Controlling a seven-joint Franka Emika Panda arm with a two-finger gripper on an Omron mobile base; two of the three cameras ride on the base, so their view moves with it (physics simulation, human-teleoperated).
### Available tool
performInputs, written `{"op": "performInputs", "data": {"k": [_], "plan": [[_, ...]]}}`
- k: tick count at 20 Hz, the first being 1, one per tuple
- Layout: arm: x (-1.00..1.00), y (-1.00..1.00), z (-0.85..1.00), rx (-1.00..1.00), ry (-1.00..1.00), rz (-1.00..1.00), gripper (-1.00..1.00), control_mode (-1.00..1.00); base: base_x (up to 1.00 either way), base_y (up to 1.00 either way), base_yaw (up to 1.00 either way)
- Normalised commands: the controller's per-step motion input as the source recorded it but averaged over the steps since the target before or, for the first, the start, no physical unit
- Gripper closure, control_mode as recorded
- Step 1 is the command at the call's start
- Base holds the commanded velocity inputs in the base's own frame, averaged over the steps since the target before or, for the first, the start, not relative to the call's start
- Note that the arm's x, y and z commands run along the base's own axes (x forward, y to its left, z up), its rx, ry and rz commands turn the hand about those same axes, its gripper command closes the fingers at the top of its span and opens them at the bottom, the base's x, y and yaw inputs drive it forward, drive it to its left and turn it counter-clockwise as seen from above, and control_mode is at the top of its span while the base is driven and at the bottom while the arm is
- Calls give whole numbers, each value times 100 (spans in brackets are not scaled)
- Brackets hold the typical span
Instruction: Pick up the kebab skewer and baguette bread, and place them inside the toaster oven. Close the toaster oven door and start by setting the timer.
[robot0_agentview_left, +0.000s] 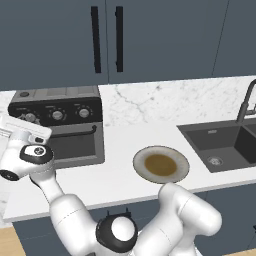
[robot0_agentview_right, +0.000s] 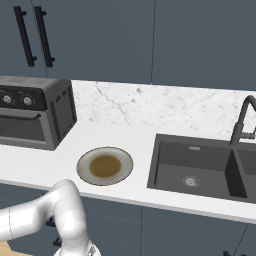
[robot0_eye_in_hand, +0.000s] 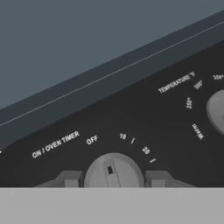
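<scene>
The end effector (robot0_eye_in_hand: 113, 180) sits tight against the black panel of the toaster oven (robot0_agentview_left: 75, 107), its two grey fingers (robot0_eye_in_hand: 70, 178) on either side of the round timer knob (robot0_eye_in_hand: 113, 172) and pinching it. The knob's marker points up between the "OFF" mark and the "10" mark, under the lettering "ON / OVEN TIMER". A second knob (robot0_eye_in_hand: 216, 109), with temperature lettering around it, lies near the right edge of the hand view. From the left base camera the white hand reaches the oven's left front corner, covering that end of the panel, while two other knobs remain visible. The oven stands at the left end of the white tabletop (robot0_agentview_left: 120, 150), against the marble backsplash, and its door (robot0_agentview_left: 75, 145) is shut, the black bar handle running across the top of the dark window. A plate (robot0_agentview_left: 161, 164) with a brown centre lies on the tabletop between oven and sink (robot0_agentview_right: 200, 167).
</scene>
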Motion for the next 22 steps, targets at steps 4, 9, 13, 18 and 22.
{"op": "performInputs", "data": {"k": [4, 9, 13, 18, 22], "plan": [[8, -21, 16, 26, 0, 0, 100, -100, 0, 0, 0], [14, -23, 24, 25, 0, 0, 100, -100, 0, 0, 0], [6, -15, 21, 27, 0, 0, 100, -100, 0, 0, 0], [0, -12, 16, 31, 0, 0, 100, -100, 0, 0, 0], [0, -14, 10, 34, 0, 0, 100, -100, 0, 0, 0]]}}
